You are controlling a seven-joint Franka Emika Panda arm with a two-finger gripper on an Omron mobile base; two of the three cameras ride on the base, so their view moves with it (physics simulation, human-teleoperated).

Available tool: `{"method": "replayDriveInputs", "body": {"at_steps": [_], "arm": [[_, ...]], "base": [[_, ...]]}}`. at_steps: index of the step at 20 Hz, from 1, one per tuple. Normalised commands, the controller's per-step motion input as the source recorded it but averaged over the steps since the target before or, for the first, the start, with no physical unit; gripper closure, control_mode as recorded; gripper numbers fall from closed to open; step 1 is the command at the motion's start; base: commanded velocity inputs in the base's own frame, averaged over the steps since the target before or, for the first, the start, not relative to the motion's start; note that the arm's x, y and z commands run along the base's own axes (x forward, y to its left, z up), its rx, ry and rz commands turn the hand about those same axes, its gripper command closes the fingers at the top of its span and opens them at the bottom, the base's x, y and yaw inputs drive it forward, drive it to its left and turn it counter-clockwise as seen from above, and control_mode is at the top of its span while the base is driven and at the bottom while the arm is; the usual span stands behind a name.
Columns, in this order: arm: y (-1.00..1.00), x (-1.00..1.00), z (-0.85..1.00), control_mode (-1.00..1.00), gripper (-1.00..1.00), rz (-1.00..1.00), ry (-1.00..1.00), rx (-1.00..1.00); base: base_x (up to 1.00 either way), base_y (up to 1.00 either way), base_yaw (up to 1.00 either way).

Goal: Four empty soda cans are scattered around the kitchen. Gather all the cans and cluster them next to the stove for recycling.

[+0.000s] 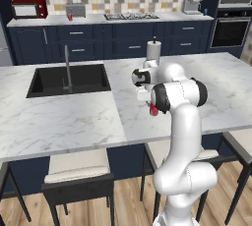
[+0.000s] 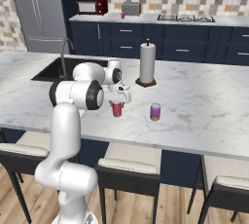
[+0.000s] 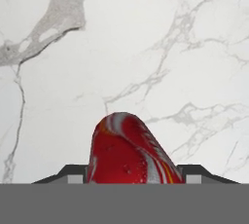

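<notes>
A red soda can (image 3: pixel 129 150) sits between my two dark fingertips (image 3: pixel 73 175), which press against its sides; marble counter lies beneath it. From the right base view my gripper (image 2: pixel 117 105) points down and is shut on this red can (image 2: pixel 116 110) at the island counter's surface. The arm hides most of this can (image 1: pixel 154 110) in the left base view. A purple soda can (image 2: pixel 155 112) stands upright on the island just to the right of it. Another small red can (image 1: pixel 70 17) stands on the back counter, left of the stove (image 1: pixel 130 16).
A tall paper-towel roll (image 2: pixel 147 64) stands on the island behind the cans. The black sink (image 1: pixel 69 80) with its faucet lies to the left. A red microwave (image 1: pixel 29 9) and a toaster (image 1: pixel 75 10) sit on the back counter. Stools (image 2: pixel 129 167) line the island's near edge.
</notes>
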Motion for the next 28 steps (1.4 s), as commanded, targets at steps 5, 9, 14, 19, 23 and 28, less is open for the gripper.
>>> {"method": "replayDriveInputs", "body": {"at_steps": [5,9,14,19,23,28], "arm": [[0.0,-0.18,0.06,-1.0,1.0,-0.01,0.0,0.0],[0.0,-0.27,0.18,-1.0,1.0,-0.06,0.0,0.0],[0.0,-0.31,0.17,-1.0,1.0,-0.23,-0.03,0.0],[0.02,-0.34,0.15,-1.0,1.0,-0.37,-0.05,0.0],[0.05,-0.34,0.13,-1.0,1.0,-0.4,-0.08,0.0],[0.04,-0.37,0.12,-1.0,1.0,-0.3,-0.08,-0.04]], "base": [[0.0,0.0,0.0],[0.0,0.0,0.0],[0.0,0.0,0.0],[0.0,0.0,0.0],[0.0,0.0,0.0],[0.0,0.0,0.0]]}}
